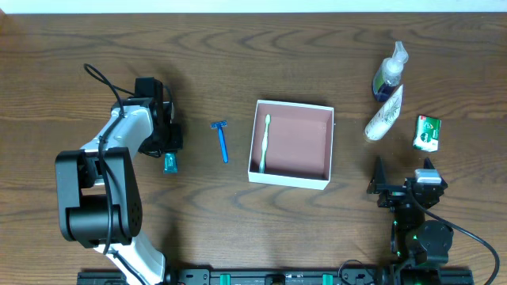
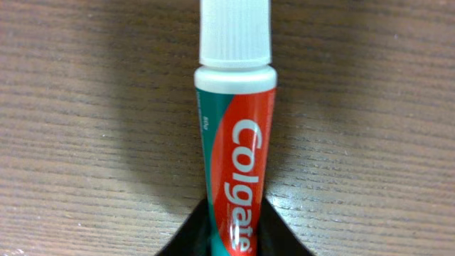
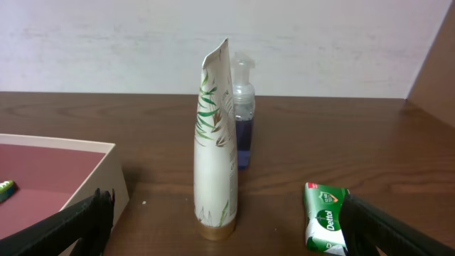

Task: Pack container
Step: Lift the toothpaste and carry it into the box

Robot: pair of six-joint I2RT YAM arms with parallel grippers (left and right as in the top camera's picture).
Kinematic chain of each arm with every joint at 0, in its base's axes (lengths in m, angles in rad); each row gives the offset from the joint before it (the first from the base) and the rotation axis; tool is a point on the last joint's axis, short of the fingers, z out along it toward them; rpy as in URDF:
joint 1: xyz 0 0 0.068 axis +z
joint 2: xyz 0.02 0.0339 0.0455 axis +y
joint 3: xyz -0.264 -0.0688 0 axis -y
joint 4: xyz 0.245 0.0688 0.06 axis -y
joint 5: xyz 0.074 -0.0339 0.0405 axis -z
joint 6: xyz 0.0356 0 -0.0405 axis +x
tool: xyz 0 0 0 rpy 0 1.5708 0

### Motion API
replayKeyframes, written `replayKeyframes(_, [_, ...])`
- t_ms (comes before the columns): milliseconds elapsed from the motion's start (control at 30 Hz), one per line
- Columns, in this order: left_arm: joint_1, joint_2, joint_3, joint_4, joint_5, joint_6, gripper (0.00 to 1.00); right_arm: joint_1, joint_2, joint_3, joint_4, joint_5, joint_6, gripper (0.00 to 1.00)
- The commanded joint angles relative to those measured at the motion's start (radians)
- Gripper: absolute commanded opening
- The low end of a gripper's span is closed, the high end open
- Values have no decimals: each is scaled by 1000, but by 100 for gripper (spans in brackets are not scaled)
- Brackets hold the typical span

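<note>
The container (image 1: 291, 180), a square white-walled box with a pinkish-brown inside, sits mid-table and holds a green toothbrush (image 1: 264, 142); its corner shows in the right wrist view (image 3: 106, 167). My left gripper (image 1: 168, 150) is left of it, shut on a small Colgate toothpaste tube (image 2: 238, 142) just above the wood; its end pokes out in the overhead view (image 1: 169, 163). My right gripper (image 1: 405, 188) is open and empty at the front right. A white leaf-print tube (image 3: 215, 142), a blue pump bottle (image 3: 243, 135) and a green Dettol soap (image 3: 325, 217) stand beyond it.
A blue razor (image 1: 222, 140) lies on the table between my left gripper and the container. The tube (image 1: 385, 115), bottle (image 1: 390, 71) and soap (image 1: 428, 132) cluster at the back right of the table.
</note>
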Motion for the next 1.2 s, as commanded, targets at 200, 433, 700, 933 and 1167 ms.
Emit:
replayKeyframes(200, [4,-9,67,-51,4,-35,10,10,-6,-4,-3,-4,-15,99])
replayKeyframes(433, [-20,-92,162,-140,137,-34,10,10,-6,-4,-3,-4,-15,99])
replayKeyframes(700, [-205,-288,213,-159,284,-35,10,10,-6,-4,-3,-5,-15,99])
replayKeyframes(933, [-440,-364,213,-141,280,-51,11,10,-6,-4,-3,-5,-15,99])
replayKeyframes(1167, [-564,-294,212,-114,229,-122,11,10,-6,-4,-3,-4,-15,99])
